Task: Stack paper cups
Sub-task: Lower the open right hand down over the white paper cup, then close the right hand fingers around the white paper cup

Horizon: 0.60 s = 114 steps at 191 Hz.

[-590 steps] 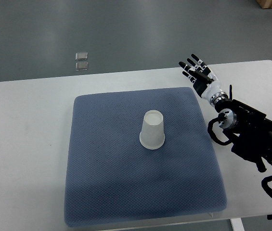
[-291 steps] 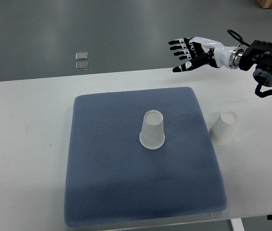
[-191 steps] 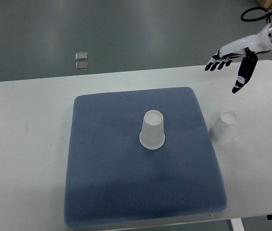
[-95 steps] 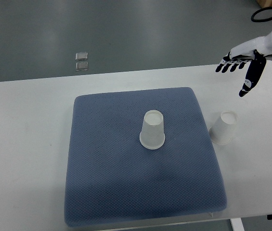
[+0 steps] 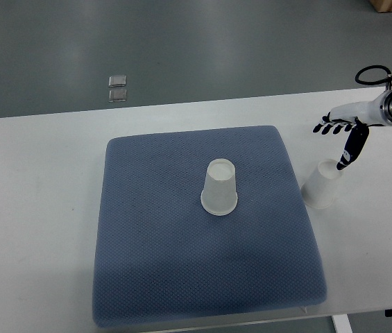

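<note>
Risk centres on the grasp. Right hand (image 5: 341, 135) hovers above the white paper cup (image 5: 321, 184) standing inverted on the white desk (image 5: 36, 208), just beside the blue textured mat (image 5: 182, 277); fingers (image 5: 326, 127) spread, holding nothing. A second inverted white paper cup (image 5: 220, 187) sits mid-mat. A light cup probably tips or skids if the thumb strikes its edge first; a hard squeeze could crush it.

From your single high camera on the robot's side, you look steeply down from fairly far back across the white table (image 5: 36, 208) and its blue mat (image 5: 154, 277) to grey floor (image 5: 182, 41) beyond, the right hand (image 5: 343, 135) entering at the frame's right edge.
</note>
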Each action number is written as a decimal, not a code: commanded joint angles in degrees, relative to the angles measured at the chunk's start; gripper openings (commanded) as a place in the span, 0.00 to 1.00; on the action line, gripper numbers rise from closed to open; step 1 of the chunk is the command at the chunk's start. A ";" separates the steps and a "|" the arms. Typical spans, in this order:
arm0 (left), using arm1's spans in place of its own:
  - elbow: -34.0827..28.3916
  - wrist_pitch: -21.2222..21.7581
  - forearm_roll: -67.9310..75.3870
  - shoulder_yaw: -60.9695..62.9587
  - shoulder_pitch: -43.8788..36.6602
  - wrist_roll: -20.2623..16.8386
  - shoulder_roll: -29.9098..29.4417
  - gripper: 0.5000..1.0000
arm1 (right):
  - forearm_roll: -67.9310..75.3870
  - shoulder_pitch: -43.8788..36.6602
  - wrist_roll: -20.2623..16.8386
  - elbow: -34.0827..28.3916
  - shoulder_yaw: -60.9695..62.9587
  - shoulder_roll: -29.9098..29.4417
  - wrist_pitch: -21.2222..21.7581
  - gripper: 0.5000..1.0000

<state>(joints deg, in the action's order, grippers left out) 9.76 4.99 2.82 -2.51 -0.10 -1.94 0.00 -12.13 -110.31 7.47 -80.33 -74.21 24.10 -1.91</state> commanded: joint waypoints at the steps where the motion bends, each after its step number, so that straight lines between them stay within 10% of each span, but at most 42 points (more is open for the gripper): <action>1: 0.00 0.02 -0.01 -0.04 -0.07 0.00 0.00 1.00 | 0.00 1.85 0.00 0.09 0.21 0.07 -1.34 0.85; 114: 0.00 0.02 -0.01 -0.04 0.02 0.00 0.00 1.00 | 0.00 10.99 -0.88 1.32 0.29 -2.56 -12.50 0.83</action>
<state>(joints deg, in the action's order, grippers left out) 9.76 4.99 2.83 -2.52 -0.09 -1.94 0.00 -12.13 -100.72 6.72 -79.28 -73.91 21.95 -13.15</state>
